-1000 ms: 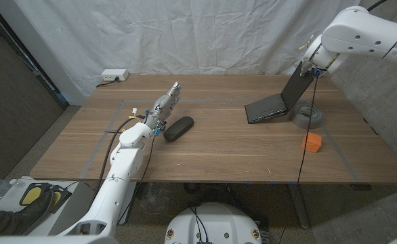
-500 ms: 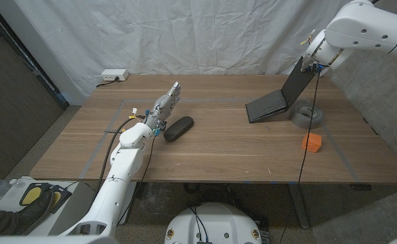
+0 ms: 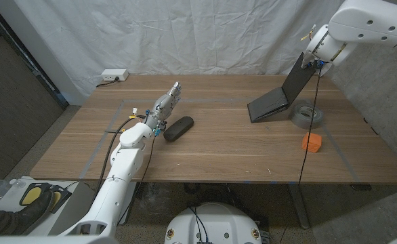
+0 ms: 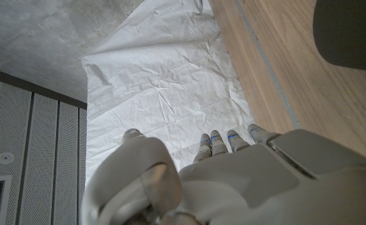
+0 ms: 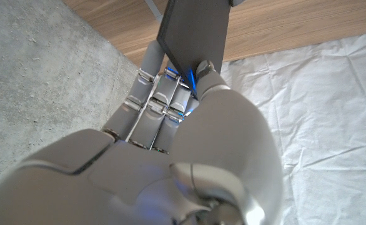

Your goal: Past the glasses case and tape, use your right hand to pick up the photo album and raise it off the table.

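— What is the right hand (image 3: 318,46) doing now?
— It is pinching the photo album (image 3: 288,91) by its top corner and has been raising it; the cover is opening more.
— Is it off the table (image 3: 219,146)?
— Probably not; the lower half seems to be resting beside the tape (image 3: 307,115), long axis running toward the glasses case (image 3: 178,127).

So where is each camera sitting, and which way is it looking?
Head view: on the robot's head, looking down over the table; both arms show, the left hand by the glasses case, the right hand holding the photo album.
Left wrist view: on the left wrist, looking along the left hand toward the white backdrop.
Right wrist view: on the right wrist, looking along the right hand gripping the album's cover.
Shared: head and right wrist views both show the album.
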